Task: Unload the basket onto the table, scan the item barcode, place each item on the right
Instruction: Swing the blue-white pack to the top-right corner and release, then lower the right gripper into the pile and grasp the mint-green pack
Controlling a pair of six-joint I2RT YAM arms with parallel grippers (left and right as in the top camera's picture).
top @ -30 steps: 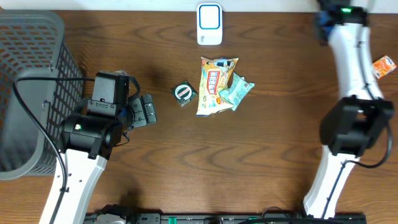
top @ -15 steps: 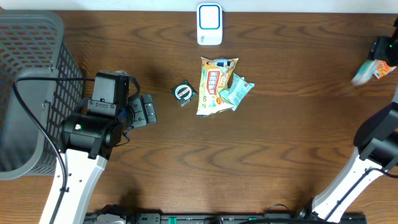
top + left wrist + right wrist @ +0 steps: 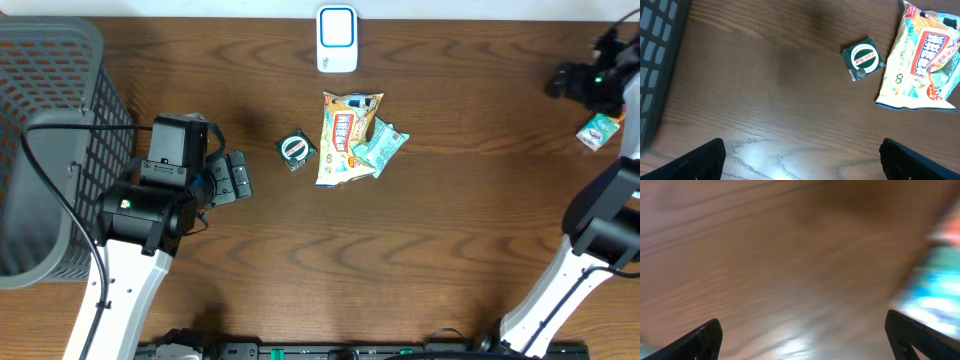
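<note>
teal packet (image 3: 598,130) – laid on the bench (image 3: 450,230) at its right edge, not gripped | right fingers (image 3: 920,337) – spread wide, just beside the packet, view blurred | left fingers (image 3: 695,160) – spread wide, nothing between, beside the basket (image 3: 50,120) | scanner (image 3: 337,38) – set at the far edge, well apart | snack bag (image 3: 345,135) and green tin (image 3: 295,150) – laid mid-bench

The small green tin (image 3: 863,58) seems to read "Zam-Buk"; snack bag (image 3: 920,55) print unreadable.

blurred wooden table (image 3: 765,255), teal-and-white packet (image 3: 934,287) at right edge, wide-spread claw (image 3: 807,337) below
</note>
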